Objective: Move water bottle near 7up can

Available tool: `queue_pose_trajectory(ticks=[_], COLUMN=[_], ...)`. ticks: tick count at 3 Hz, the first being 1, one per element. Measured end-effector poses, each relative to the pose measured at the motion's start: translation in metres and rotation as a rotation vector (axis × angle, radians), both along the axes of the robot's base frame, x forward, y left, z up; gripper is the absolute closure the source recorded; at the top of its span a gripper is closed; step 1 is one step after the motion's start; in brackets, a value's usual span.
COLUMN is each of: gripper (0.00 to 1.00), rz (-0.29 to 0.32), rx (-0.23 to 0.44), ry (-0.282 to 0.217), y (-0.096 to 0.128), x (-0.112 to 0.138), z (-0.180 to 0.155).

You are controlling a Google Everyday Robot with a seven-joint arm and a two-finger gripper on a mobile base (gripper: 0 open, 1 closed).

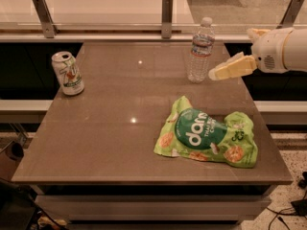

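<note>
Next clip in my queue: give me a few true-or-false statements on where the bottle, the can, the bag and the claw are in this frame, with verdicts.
1. The water bottle stands upright near the far edge of the table. True.
2. The claw is wrapped around the water bottle. False: it points at the bottle's lower part from the right and is not around it.
3. The 7up can lies on its side. False: it stands upright at the table's left side.
4. A green snack bag lies flat on the near right part of the table. True.
5. The water bottle is already beside the 7up can. False: a wide stretch of bare tabletop separates them.
</note>
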State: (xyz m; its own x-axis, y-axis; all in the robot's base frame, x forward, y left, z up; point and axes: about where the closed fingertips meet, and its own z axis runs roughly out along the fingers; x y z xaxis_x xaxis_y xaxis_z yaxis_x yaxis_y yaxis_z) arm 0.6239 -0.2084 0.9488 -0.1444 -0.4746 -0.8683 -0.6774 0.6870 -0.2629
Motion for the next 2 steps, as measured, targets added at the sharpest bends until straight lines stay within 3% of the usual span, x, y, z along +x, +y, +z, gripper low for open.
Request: queue_pose_trajectory(ticks=[2], gripper=[0.00], rz=[0.008], rx=[0.201], ry=[-0.077], y=[0.014], x=[0.043], z=[-0.013])
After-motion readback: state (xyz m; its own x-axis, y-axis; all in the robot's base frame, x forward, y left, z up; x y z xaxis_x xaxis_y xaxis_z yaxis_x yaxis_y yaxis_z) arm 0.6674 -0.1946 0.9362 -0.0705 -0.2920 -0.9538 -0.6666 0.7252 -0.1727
